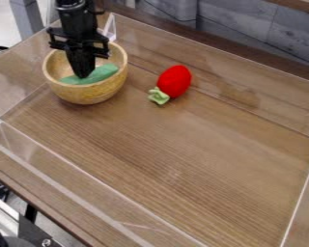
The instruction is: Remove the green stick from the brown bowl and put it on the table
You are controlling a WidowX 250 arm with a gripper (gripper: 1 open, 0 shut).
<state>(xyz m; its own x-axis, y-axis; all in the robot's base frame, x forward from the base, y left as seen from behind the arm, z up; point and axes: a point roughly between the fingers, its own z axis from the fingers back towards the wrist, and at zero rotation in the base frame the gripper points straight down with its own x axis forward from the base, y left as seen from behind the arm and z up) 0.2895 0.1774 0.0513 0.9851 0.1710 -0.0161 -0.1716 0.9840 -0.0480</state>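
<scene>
Wood-grain tabletop [183,164] | pincer [82,73] shut just over green stick [98,76] inside brown bowl [85,92], far-left corner | strawberry toy [173,82] beside.

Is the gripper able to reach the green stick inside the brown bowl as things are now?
Probably yes. The gripper points straight down into the brown bowl, jaws shut right at the green stick. Nothing stands between them; the red strawberry toy lies apart on the table.
</scene>
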